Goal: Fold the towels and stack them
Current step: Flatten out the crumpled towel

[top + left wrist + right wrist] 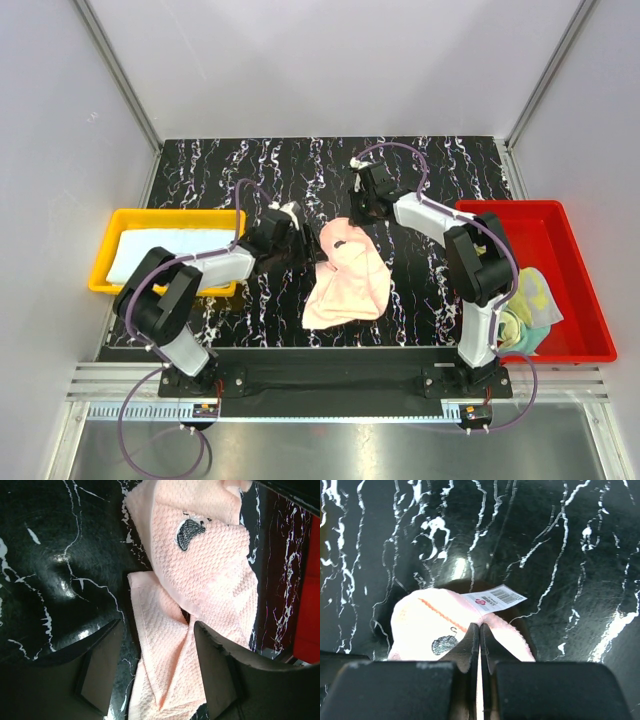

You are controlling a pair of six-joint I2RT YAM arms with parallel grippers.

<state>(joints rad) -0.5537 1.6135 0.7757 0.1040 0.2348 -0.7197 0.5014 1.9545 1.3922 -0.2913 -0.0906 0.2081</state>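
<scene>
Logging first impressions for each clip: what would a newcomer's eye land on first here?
A crumpled pink towel lies on the black marbled table, its far corner pinched in the shut right gripper, the open left gripper over its left side. Then the bright trays: yellow tray at left with a flat light blue towel, red tray at right with bunched towels.
</scene>
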